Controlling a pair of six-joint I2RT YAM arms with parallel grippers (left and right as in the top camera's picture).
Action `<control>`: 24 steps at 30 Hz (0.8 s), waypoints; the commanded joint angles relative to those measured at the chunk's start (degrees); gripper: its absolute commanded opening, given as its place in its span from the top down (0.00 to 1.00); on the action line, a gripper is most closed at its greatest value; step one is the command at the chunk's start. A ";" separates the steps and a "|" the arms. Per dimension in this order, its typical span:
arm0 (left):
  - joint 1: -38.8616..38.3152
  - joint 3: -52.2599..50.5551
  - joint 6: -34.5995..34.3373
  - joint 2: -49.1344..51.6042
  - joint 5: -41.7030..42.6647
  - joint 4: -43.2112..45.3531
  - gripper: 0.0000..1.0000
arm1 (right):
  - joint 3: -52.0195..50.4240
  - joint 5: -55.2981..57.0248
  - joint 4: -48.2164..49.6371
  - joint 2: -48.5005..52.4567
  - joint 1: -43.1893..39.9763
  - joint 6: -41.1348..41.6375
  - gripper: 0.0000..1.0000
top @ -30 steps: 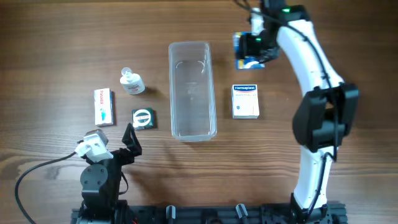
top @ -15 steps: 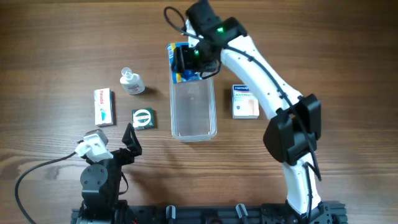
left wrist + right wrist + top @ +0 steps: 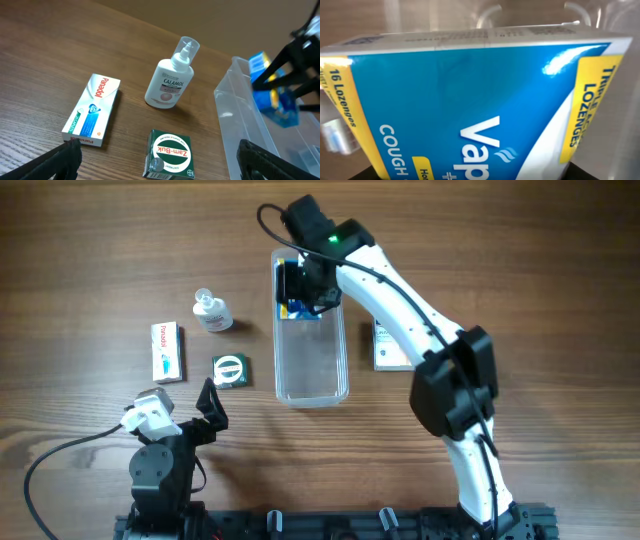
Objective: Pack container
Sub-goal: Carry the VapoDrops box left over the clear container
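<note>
The clear plastic container [image 3: 311, 370] lies lengthwise in the middle of the table and also shows at the right of the left wrist view [image 3: 240, 110]. My right gripper [image 3: 300, 288] is shut on a blue and yellow lozenge box [image 3: 294, 306] and holds it above the container's far end. The box fills the right wrist view [image 3: 470, 105] and shows in the left wrist view [image 3: 275, 92]. My left gripper [image 3: 205, 405] is open and empty near the front edge, just in front of a green Zam-Buk box [image 3: 231, 370] [image 3: 167, 154].
A white Calamine bottle [image 3: 211, 311] [image 3: 170, 80] and a white Panadol box [image 3: 167, 351] [image 3: 92, 110] lie left of the container. A white Hansaplast box [image 3: 388, 352] lies right of it, partly under my right arm.
My right arm swung left from the far right with the lozenge box, reached the container's far end, then lowered the box toward it. The left arm has not moved.
</note>
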 commanded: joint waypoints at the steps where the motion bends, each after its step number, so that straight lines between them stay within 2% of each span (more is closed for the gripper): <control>1: 0.22 -0.24 1.14 -0.35 0.09 0.22 0.00 | 1.11 1.33 -0.15 2.47 0.09 1.05 0.41; 24: 0.22 -0.24 1.14 -0.37 0.09 0.22 0.00 | 1.11 5.75 6.05 7.78 0.02 -0.31 0.41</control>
